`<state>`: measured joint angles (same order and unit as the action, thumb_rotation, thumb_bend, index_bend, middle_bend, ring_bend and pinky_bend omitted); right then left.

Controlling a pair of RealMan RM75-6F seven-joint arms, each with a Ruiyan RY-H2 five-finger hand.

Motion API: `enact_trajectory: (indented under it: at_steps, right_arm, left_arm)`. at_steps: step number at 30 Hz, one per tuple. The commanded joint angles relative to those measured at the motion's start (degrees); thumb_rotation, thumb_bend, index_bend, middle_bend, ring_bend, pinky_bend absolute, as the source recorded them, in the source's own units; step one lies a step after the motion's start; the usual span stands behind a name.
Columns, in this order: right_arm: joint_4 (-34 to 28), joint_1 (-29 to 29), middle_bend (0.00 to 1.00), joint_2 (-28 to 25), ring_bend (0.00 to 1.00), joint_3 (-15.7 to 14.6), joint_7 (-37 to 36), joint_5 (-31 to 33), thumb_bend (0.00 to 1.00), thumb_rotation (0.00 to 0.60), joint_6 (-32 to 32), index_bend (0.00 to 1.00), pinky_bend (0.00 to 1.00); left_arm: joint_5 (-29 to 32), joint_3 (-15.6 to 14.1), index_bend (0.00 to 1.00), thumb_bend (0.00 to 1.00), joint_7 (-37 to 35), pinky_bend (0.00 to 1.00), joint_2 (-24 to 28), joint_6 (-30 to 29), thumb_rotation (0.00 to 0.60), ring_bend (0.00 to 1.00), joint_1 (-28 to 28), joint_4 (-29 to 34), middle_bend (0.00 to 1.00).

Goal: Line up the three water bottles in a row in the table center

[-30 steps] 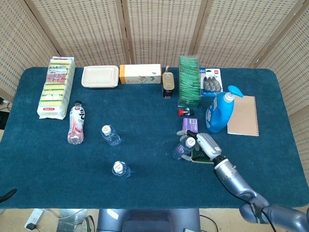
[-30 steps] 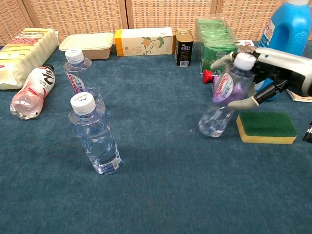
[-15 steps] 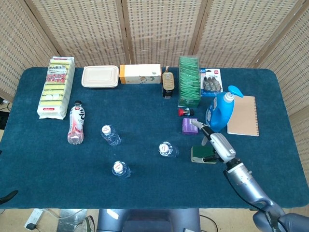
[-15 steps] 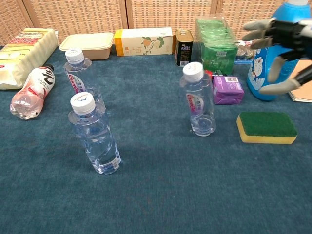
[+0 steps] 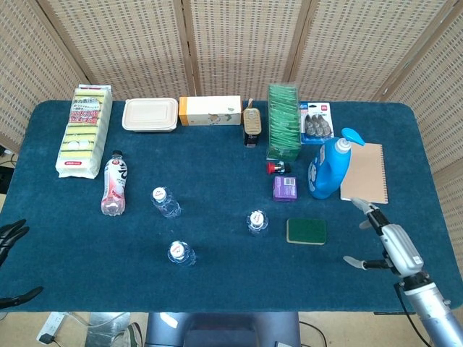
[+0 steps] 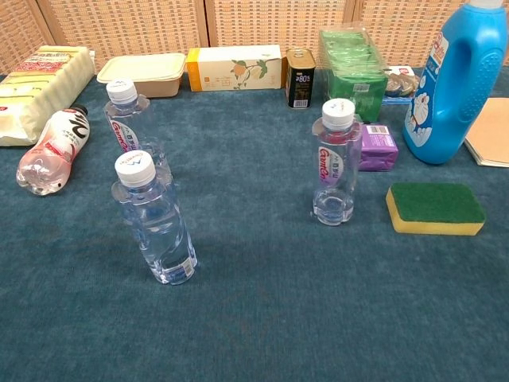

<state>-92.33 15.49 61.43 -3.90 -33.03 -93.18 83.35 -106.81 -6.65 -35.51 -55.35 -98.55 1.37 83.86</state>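
Although all three water bottles stand upright on the blue tabletop [image 5: 217,289], they do not yet form a row: the right bottle [image 5: 257,221] stands near the centre beside the green sponge [image 5: 306,230], while the near-left bottle [image 5: 180,253] and the far-left bottle [image 5: 164,201] stand well apart from it on the left half. The right hand [image 5: 391,242] hovers empty with fingers spread at the tabletop's right edge, far from the two left bottles. The left hand [image 5: 9,235] shows only as dark fingertips at the left border, open and empty, and it appears the nearer one for those two.
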Motion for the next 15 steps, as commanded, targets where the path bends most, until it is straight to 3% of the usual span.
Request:
enact_trajectory:
  at_steps: [1,7,15]
  right_arm:
    - [0.4,-2.9,0.06,-0.9,0.05,-1.4,3.0,0.0,0.1,0.6,2.1,0.04,0.27]
    - [0.4,-7.6,0.0,-1.7,0.0,-3.1,7.5,0.7,0.01,0.6,4.9,0.04,0.14]
    - [1.1,-9.9,0.0,-1.8,0.0,-3.0,5.1,-1.2,0.01,0.6,7.4,0.04,0.13]
  left_arm:
    - [-2.2,-0.3,0.0,0.12,-4.6,0.0,-2.0,1.6,0.6,0.0,3.0,-3.1,0.0]
    - [-9.5,-2.6,0.0,0.11,-14.2,0.0,-7.8,3.0,0.6,0.0,8.7,-9.9,0.0]
    - [-9.9,-3.8,0.0,0.11,-17.9,0.0,-16.7,4.8,0.6,0.0,11.7,-11.8,0.0]
